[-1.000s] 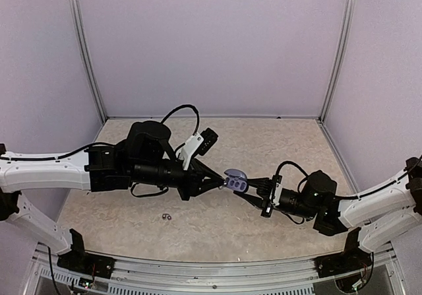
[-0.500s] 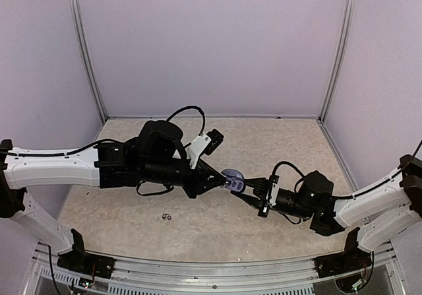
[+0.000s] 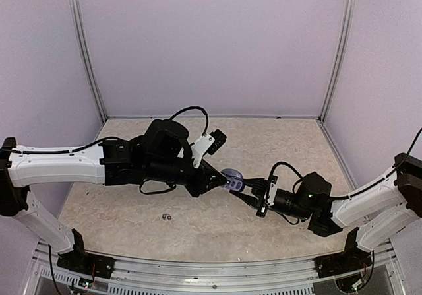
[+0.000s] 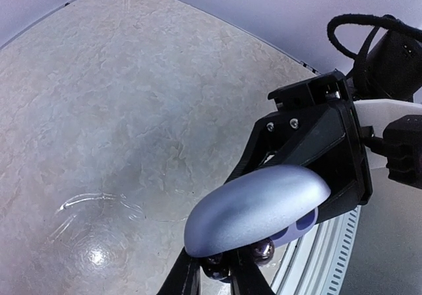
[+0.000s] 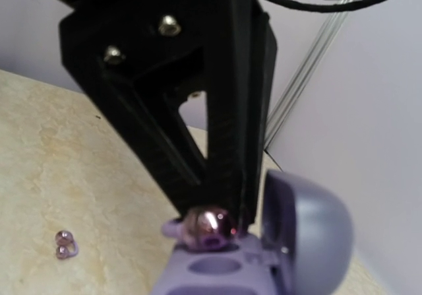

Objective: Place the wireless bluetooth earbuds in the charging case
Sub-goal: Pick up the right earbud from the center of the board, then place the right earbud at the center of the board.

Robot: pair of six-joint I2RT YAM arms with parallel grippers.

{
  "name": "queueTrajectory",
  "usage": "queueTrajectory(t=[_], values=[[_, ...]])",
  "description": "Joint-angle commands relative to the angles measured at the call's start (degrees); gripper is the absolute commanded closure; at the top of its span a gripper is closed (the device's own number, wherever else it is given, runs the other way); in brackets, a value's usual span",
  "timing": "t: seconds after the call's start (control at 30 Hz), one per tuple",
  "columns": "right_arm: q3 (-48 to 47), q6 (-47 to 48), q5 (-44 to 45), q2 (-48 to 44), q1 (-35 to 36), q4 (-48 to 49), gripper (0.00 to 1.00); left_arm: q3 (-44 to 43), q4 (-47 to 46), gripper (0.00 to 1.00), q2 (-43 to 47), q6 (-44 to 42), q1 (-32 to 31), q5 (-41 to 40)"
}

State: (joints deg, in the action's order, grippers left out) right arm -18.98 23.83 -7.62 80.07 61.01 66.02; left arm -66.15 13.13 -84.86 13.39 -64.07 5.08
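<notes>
Both arms have closed in since the earlier frame: the left reaches further right and the right further left, and they meet in mid-air over the table.

Another bud lies on the table, near and left of the meeting point. The left gripper is pinched on a dark bud, which touches the rim of a socket in the open case. The right gripper is clamped on the case.

Risks:
- If the left jaws ease before the bud seats, it may roll off and fall.
- An off-centre push could twist the case in its grip or knock the lid.

Unclear:
- Whether the bud is seated cannot be told.
- The right fingers are hidden in their own view.
- No white buds are visible.
</notes>
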Motion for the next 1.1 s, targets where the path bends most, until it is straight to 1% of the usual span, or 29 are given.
queueTrajectory(t=[0.0,0.07,0.2,0.4,0.5,0.63,0.83,1.07], values=[[-0.36,-1.35,-0.87,0.39,0.66,7.33,1.0,-1.86,0.56,0.79,-1.57,0.49,-0.53,0.62],[-0.12,-1.57,-0.79,0.51,0.64,8.19,1.0,-2.17,0.79,0.76,-1.77,0.58,-0.59,0.57],[0.41,-1.9,-0.52,0.81,0.68,9.4,1.0,-2.56,1.26,0.74,-1.68,0.76,-0.55,-0.01],[1.42,-2.97,-0.85,1.53,0.69,11.36,1.0,-2.84,1.29,0.72,-0.88,1.41,-0.42,-1.61],[1.94,-3.95,-1.62,1.78,0.68,12.61,1.0,-3.02,1.46,0.74,-0.79,2.33,0.16,-2.31],[2.1,-5.24,-2.22,2.71,0.68,13.51,1.0,-2.93,1.09,0.8,-0.62,3.02,0.86,-1.49],[1.81,-6.72,-1.75,6.37,0.67,17.29,1.0,-3.81,1.73,0.84,-1.13,3.44,0.97,0.03],[0.69,-7.19,2.88,10.06,0.64,20.63,1.0,-5.43,4.01,0.85,-2.03,4.31,0.93,0.3]])
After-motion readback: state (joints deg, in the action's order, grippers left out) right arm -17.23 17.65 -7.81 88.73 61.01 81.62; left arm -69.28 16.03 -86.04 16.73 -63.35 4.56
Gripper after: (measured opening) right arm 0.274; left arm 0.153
